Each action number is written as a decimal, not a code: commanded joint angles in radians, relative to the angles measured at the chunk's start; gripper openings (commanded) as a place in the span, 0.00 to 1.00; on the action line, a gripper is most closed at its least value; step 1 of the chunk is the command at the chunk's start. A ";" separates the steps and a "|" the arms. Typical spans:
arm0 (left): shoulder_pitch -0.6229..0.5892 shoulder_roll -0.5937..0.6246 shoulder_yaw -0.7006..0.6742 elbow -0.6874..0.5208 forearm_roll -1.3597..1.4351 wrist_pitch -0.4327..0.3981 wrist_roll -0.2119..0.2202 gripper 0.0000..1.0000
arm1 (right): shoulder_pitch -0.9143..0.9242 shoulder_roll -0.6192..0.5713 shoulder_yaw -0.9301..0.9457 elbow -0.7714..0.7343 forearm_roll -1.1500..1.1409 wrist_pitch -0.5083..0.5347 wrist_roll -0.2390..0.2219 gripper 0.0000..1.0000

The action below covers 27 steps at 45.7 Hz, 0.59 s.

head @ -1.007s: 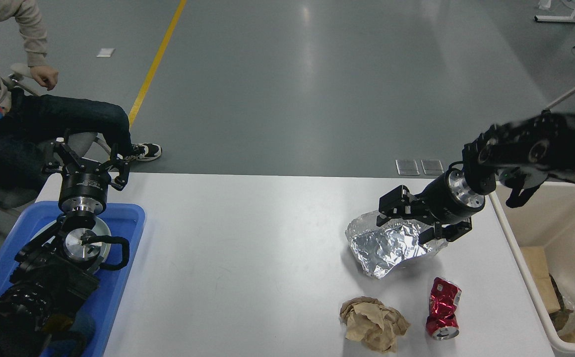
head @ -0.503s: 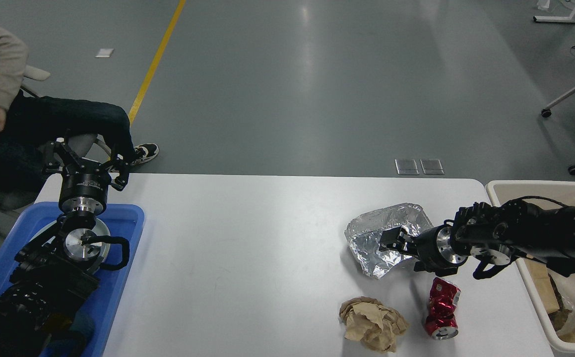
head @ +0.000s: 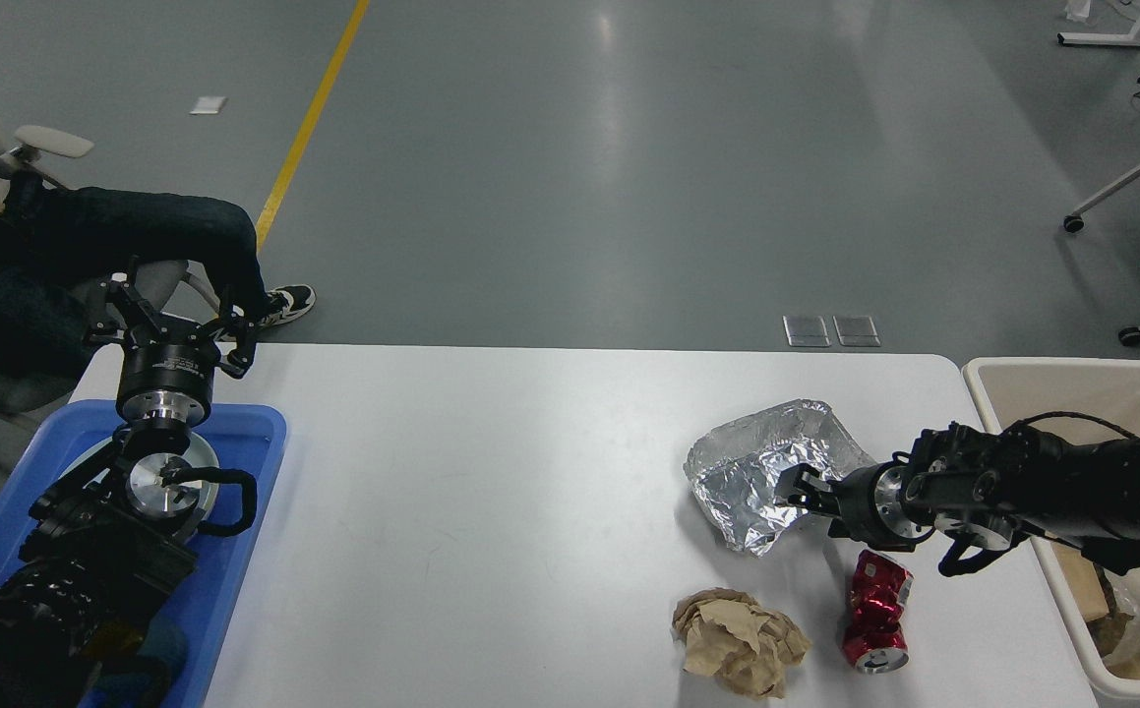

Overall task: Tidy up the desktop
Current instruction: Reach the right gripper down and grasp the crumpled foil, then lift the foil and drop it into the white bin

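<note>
Right gripper (head: 794, 489) low over the large white rounded-corner desktop (head: 491, 511), fingers closed on the right edge of a crumpled silver foil sheet (head: 761, 470). Crushed red can (head: 876, 612) and crumpled brown paper wad (head: 739, 641) lie nearer. Left gripper (head: 174, 313) spread wide above the blue plastic tray (head: 245, 462).

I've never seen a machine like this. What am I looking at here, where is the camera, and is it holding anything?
The camera sits in a humanoid robot's head, looking down over its own two black arms at a white desktop. The left gripper, a two-fingered claw, hangs open and empty above a blue tray. The right gripper reaches in from the right and is at the crumpled foil; it is too dark to tell whether it has closed on it. Also lying on the desktop are a crumpled brown paper and a crushed red can. A beige bin stands at the right edge. A seated person is behind, on the left.
</note>
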<state>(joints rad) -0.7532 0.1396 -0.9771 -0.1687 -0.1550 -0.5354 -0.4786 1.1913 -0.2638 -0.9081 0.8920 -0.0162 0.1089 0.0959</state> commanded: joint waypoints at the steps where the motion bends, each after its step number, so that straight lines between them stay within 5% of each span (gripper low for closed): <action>1: 0.000 0.000 0.000 0.000 0.000 0.000 0.000 0.96 | -0.032 0.023 0.001 -0.065 0.009 -0.001 -0.001 0.64; 10: 0.000 0.000 0.000 0.000 0.000 0.000 0.000 0.96 | -0.032 0.031 0.001 -0.071 0.009 0.000 -0.005 0.22; 13: 0.000 0.000 0.000 0.000 0.000 0.000 0.000 0.96 | -0.024 0.031 0.003 -0.065 0.009 0.014 -0.010 0.01; 27: 0.000 0.000 0.000 0.000 0.000 0.000 0.000 0.96 | 0.077 -0.011 0.005 0.016 0.009 0.061 -0.010 0.00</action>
<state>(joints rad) -0.7532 0.1396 -0.9771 -0.1687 -0.1547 -0.5354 -0.4786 1.2162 -0.2435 -0.9042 0.8712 -0.0077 0.1481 0.0849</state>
